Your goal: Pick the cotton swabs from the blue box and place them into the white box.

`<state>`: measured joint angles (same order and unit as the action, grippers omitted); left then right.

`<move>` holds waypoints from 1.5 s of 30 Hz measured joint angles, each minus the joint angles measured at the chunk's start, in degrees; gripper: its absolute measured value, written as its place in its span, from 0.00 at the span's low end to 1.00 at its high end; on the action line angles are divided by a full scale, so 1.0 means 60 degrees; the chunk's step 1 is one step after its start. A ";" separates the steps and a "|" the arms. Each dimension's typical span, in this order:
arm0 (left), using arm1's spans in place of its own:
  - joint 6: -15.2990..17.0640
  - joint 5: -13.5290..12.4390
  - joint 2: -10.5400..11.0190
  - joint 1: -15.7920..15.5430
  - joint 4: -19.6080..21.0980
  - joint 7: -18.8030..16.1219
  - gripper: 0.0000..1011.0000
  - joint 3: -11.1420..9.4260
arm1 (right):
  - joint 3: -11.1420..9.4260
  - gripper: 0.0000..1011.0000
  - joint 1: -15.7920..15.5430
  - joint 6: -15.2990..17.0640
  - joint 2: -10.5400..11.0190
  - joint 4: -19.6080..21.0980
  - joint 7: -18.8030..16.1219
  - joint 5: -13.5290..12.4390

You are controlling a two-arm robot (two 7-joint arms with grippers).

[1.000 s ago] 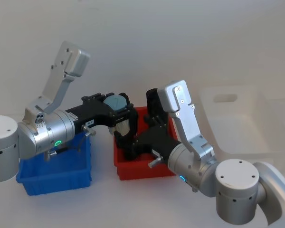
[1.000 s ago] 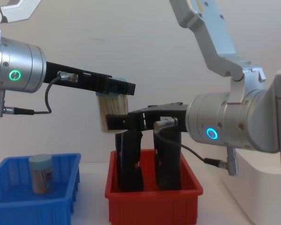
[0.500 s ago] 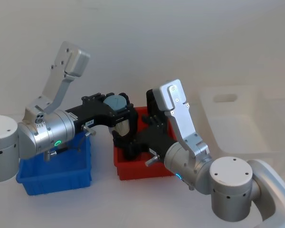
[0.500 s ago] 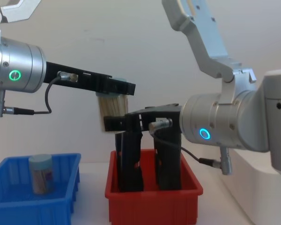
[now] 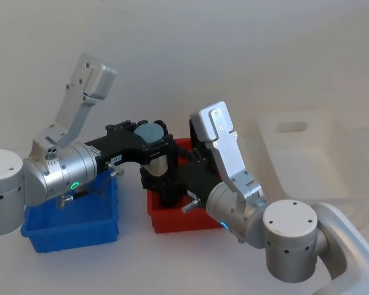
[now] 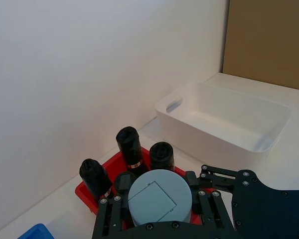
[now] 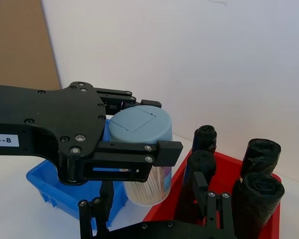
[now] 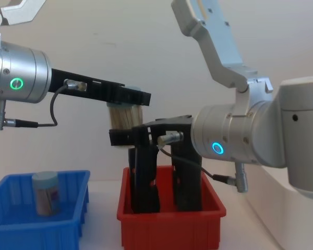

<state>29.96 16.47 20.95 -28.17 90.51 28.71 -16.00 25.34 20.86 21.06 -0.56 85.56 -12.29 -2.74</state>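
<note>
**Left tool is holding a swab tub aloft while the right tool is bracketing it**

The left tool [image 8: 130, 97] is clamping its fingers on the pale blue lid end of a cotton swab tub [image 7: 139, 128]. The tub is hanging upright in the air, over the left edge of the red bin [image 8: 169, 229] and clear of the table [image 5: 135, 258].

The right tool [image 8: 120, 136] is reaching in from the right at the level of the tub's lower half. Its fingers are standing wide apart on either side of the tub and are not gripping anything.

A second tub [image 8: 45, 194] is standing upright inside the blue box [image 5: 74, 236]. That box is sitting just to the left of the red bin.

Tall black upright objects [image 8: 145, 182] are standing in the red bin. The white box [image 5: 307, 153] is sitting well to the right, apart from both tools.
</note>
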 joint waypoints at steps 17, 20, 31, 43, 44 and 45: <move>0.0000 0.0000 0.0000 0.0000 0.0000 0.0000 0.66 0.0000 | 0.0050 0.99 0.0229 0.0013 -0.0177 -0.0371 -0.0020 0.0142; 0.0000 0.0000 0.0000 0.0000 0.0000 0.0000 0.66 0.0000 | 0.0062 0.99 0.0253 0.0032 -0.0198 -0.0411 -0.0033 0.0164; 0.0000 0.0000 0.0000 0.0000 0.0000 0.0000 0.66 0.0000 | 0.0121 0.99 0.0336 0.0046 -0.0284 -0.0533 -0.0046 0.0295; 0.0000 0.0000 0.0000 -0.0001 0.0000 0.0000 0.66 0.0000 | 0.0204 0.81 0.0420 0.0067 -0.0377 -0.0643 -0.0009 0.0520; 0.0000 0.0000 0.0000 -0.0001 0.0000 0.0000 0.66 0.0000 | 0.0204 0.78 0.0422 0.0068 -0.0380 -0.0647 -0.0003 0.0533; 0.0000 -0.0001 0.0000 0.0000 0.0000 -0.0001 0.66 0.0000 | 0.0206 0.75 0.0425 0.0070 -0.0385 -0.0654 0.0006 0.0557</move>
<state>29.96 16.46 20.95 -28.17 90.51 28.71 -16.00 26.58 23.41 21.47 -2.87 81.64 -12.26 0.60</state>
